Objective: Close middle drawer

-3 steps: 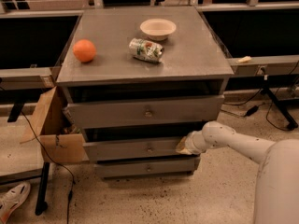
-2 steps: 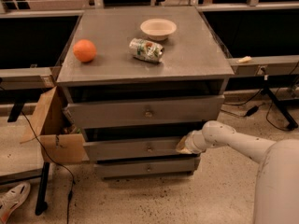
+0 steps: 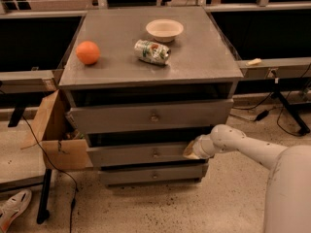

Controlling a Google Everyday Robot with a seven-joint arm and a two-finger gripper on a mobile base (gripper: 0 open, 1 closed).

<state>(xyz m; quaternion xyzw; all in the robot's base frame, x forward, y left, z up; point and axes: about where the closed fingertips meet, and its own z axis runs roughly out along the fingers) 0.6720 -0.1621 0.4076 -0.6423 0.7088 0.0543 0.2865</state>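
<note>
1. Reaching in from the lower right with a pale, jointed arm (image 3: 243,148), rising out of the rounded robot body (image 3: 289,193) at the frame's edge.
2. Ending that arm in the gripper (image 3: 191,150), set against the right end of the middle drawer (image 3: 136,155), level with its front panel and apparently touching it.
3. Cannot tell whether that gripper is open or closed; shows only as a small tan tip past the wrist.
4. Finding the middle drawer as the second of three grey tiers, flat-fronted, with a small round knob (image 3: 155,153) at centre.
5. Standing partly pulled out, with a dark strip of interior showing above its front edge, and its front forward of the lowest drawer (image 3: 153,174) below.
6. Sitting under the top drawer (image 3: 150,116), taller-fronted and also drawn out a little, with a dark gap beneath the cabinet top (image 3: 209,57).
7. Carrying on that grey top an orange (image 3: 88,52) near the left edge, a green and white can (image 3: 152,51) lying on its side near the middle, and a pale bowl (image 3: 164,29) upright just behind the can.
8. Leaning at the cabinet's left side: an open cardboard box (image 3: 51,130), one brown flap just beside the middle drawer's left end.
9. Lying on the speckled floor (image 3: 223,203) at the lower left: a white shoe (image 3: 12,210), near a dark stand leg (image 3: 44,198) and a thin cable (image 3: 48,164).
</note>
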